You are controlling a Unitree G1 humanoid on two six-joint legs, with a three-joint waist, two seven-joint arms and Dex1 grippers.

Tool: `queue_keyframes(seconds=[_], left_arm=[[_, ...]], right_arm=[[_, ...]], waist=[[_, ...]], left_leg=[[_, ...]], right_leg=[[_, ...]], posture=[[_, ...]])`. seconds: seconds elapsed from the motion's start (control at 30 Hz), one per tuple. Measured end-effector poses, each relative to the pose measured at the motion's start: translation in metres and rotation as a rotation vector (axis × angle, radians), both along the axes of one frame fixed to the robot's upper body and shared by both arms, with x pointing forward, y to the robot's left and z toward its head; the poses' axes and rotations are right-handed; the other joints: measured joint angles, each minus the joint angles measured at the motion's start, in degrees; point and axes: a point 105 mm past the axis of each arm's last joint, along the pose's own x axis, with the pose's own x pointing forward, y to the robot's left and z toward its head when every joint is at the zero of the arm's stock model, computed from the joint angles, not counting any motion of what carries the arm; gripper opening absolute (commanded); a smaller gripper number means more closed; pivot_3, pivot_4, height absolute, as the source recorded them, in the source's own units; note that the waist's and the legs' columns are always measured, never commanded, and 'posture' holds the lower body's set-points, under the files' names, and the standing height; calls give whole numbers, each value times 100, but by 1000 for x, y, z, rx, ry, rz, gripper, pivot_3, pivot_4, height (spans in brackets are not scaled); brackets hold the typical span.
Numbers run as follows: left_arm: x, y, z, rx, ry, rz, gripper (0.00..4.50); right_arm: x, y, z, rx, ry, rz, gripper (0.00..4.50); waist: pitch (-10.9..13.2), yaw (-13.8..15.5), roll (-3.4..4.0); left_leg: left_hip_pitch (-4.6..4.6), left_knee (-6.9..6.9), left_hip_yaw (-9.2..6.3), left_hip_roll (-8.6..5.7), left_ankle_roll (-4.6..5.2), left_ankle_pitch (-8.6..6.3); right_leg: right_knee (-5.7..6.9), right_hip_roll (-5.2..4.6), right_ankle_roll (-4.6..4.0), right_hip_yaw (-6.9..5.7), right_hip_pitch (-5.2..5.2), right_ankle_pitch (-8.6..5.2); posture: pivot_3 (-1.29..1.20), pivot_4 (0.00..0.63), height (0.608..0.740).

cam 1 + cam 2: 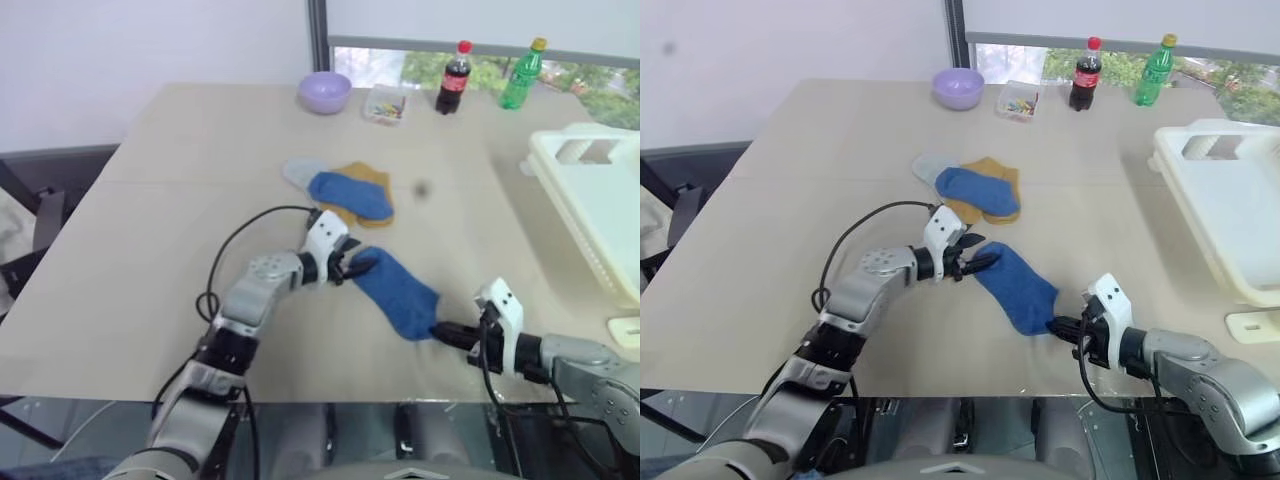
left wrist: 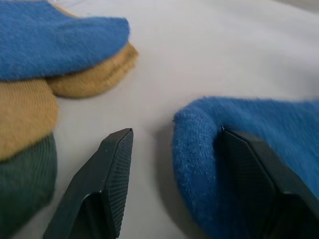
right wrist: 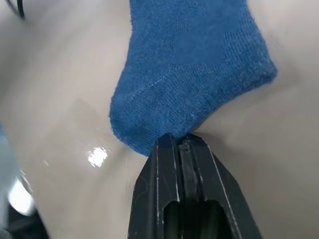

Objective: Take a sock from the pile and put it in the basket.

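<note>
Two grippers meet one loose blue sock near the table's front edge: the left gripper, jaws apart, has one finger on top of one end, while the right gripper is pinched shut at the other end. Behind, the pile shows four socks, the dark one visible from the left wrist. One white basket fills the right edge; one lilac bowl and two bottles line the far edge.

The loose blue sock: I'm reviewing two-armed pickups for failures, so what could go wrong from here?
The right gripper is shut at the very edge of the loose blue fabric sock, so that shallow pinch may slip when lifted. The left gripper is open with one finger on top of the sock's other end; it could snag or stretch it. The large white slotted plastic basket stands far to the right, a long carry.
</note>
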Motion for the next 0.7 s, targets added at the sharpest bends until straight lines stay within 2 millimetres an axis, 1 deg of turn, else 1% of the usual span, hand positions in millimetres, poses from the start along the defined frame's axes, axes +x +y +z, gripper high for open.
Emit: queue_keyframes(seconds=[0.1,0.17,0.23,0.33,0.4,0.43,0.5,0.57,0.6,0.7], left_arm=[[-22,12,-1,92,20,-84,3009],[-36,18,-2,120,55,-126,3009],[-50,25,-1,147,96,-148,3009],[-57,29,-1,150,118,-142,3009],[-66,32,-1,145,143,-137,3009],[-76,34,1,116,176,-136,3009],[-101,32,0,43,264,-170,3009],[-108,30,2,4,293,-179,3009],[-108,30,6,-21,293,-172,3009],[-103,31,10,-27,271,-144,3009]], right_arm=[[10,-12,1,-95,-91,68,56],[17,-19,3,-155,-151,111,56],[28,-26,5,-199,-216,154,56],[32,-28,8,-202,-235,188,56],[31,-30,7,-198,-232,221,56],[28,-27,11,-185,-238,286,56],[16,-31,9,-202,-210,412,56],[12,-33,7,-230,-215,490,56],[12,-35,7,-250,-230,535,56],[24,-37,8,-306,-293,583,56]], waist=[[-1,8,-1],[-2,19,-3],[-6,15,-11],[-5,17,-12],[-6,14,-10],[-3,14,-11],[1,10,-8],[2,22,-10],[3,34,-10],[3,17,-10]], left_leg=[[2,1,2,1,0,0],[3,1,2,2,0,0],[3,2,2,2,0,0],[2,2,2,2,0,0],[2,-4,2,2,0,0],[-5,-8,-1,5,-1,0],[-4,-15,2,4,-1,0],[-4,-15,-1,4,-1,0],[-2,-13,-2,3,-1,0],[5,-2,1,2,-2,1]], right_leg=[[-1,-3,19,0,0,-11],[-1,-6,20,-1,0,-12],[-1,-6,21,-1,1,-12],[-2,-7,22,-2,0,-12],[-2,-7,19,-1,-1,-12],[-4,-2,16,-3,-4,-11],[-14,-4,7,-1,-4,-5],[-14,-3,18,-5,-3,-12],[-14,-4,22,-8,-2,-14],[-10,-3,22,-5,2,-10]], posture=[[0,150,729],[0,150,729],[0,150,729],[0,150,729],[0,150,729],[0,150,729],[0,150,729],[0,150,729],[0,150,729],[0,150,729]])
